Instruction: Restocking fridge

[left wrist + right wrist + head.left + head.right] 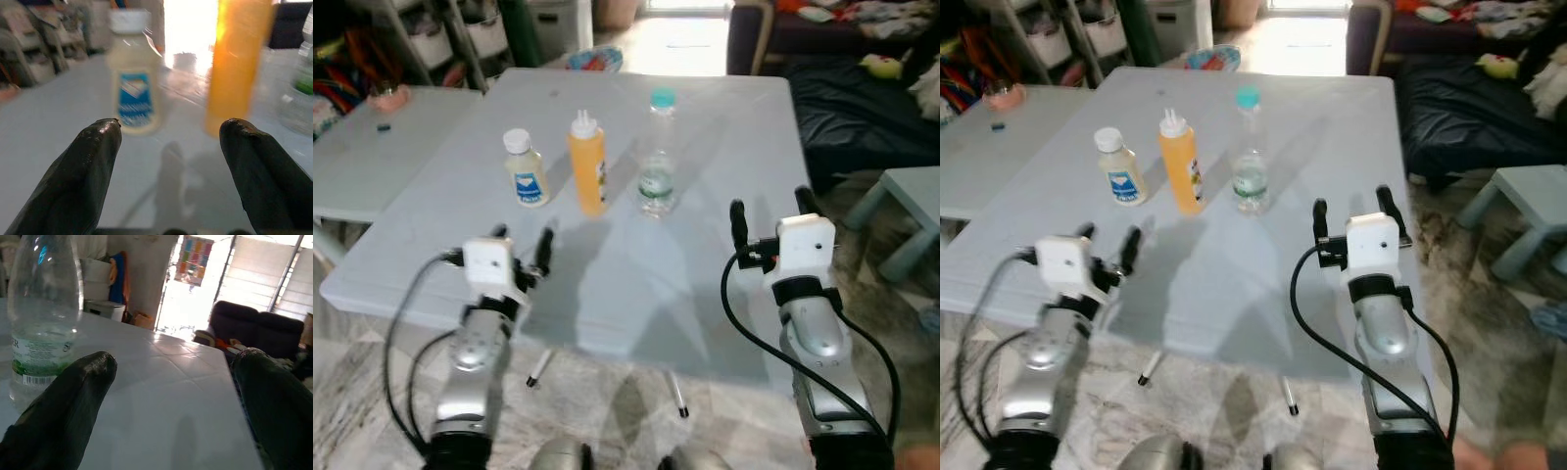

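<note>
Three bottles stand in a row on the grey table (705, 127): a small cream bottle with a white cap and blue label (525, 168), an orange squeeze bottle (587, 163), and a clear water bottle with a teal cap (657, 157). My left gripper (521, 247) is open over the table's near edge, short of the cream bottle (131, 73) and the orange bottle (236, 58). My right gripper (770, 211) is open near the table's right side, with the water bottle (43, 308) off to its left. Neither gripper holds anything.
A second grey table (372, 157) joins on the left with small items on it. A dark sofa (862, 78) stands at the back right and a pale blue stool (906, 211) to the right. Shelves with clutter (431, 39) line the back left.
</note>
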Motion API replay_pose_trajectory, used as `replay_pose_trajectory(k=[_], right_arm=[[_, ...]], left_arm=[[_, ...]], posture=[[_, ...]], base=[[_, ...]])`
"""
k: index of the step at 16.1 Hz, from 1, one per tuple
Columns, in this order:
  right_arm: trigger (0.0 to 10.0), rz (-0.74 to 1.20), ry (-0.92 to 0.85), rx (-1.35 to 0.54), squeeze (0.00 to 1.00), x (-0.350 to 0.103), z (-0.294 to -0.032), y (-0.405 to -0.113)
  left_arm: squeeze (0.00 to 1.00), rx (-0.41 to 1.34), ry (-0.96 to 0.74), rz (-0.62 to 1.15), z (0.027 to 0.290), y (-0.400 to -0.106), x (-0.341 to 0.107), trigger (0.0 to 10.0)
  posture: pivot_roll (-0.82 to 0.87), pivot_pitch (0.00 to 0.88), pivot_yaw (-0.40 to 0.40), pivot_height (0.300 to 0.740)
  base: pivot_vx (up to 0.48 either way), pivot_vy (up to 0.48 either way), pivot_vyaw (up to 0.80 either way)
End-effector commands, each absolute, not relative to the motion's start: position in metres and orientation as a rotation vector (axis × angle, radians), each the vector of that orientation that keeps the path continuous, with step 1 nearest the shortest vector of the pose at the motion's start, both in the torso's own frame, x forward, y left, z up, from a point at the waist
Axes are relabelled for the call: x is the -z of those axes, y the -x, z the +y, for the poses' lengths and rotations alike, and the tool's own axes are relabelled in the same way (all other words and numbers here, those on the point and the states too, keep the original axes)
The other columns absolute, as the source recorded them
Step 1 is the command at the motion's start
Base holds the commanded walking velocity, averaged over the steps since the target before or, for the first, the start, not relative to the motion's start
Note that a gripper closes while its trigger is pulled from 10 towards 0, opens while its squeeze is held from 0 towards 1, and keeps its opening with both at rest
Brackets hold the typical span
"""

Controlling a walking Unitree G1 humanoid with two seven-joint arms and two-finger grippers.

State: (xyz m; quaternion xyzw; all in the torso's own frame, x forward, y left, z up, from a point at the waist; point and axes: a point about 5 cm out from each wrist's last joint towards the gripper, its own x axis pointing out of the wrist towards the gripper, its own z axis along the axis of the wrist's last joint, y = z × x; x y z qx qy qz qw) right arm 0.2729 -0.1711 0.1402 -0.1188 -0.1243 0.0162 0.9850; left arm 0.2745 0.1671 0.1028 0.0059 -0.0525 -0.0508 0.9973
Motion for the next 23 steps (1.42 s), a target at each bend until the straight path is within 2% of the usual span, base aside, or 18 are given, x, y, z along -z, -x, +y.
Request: replay_pose_trajectory(k=[1,6,9,14,19,23], right_arm=[[10.0,-0.260,0.229,-0.053,0.00,-0.141,-0.165,-0.272],[10.0,-0.308,0.278,-0.154,0.00,-0.150,-0.153,-0.277],[10.0,-0.416,0.304,-0.135,0.00,-0.183,-0.157,-0.305],[10.0,-0.498,0.331,-0.206,0.00,-0.208,-0.153,-0.323],[10.0,-0.496,0.227,-0.315,0.00,-0.226,-0.137,-0.349],[10.0,-0.494,0.128,-0.380,0.00,-0.237,-0.125,-0.359]], left_arm=[[0.00,0.065,-0.037,-0.075,0.183,-0.271,-0.099,10.0],[0.00,0.034,-0.061,-0.059,0.193,-0.267,-0.098,10.0],[0.00,0.035,-0.059,-0.077,0.181,-0.265,-0.101,10.0],[0.00,0.039,-0.060,-0.070,0.180,-0.264,-0.100,10.0],[0.00,0.048,-0.062,-0.058,0.176,-0.263,-0.098,10.0],[0.00,0.046,-0.066,-0.057,0.177,-0.264,-0.098,10.0]], posture=[[-0.01,0.133,0.032,0.740],[0.01,0.150,0.030,0.740],[0.02,0.143,0.024,0.740],[0.03,0.148,0.022,0.740],[0.05,0.146,0.024,0.740],[0.06,0.144,0.022,0.740]], base=[[0.000,0.000,0.00],[0.000,0.000,0.00],[0.000,0.000,0.22],[0.000,0.000,0.00],[0.000,0.000,0.00],[0.000,0.000,0.00]])
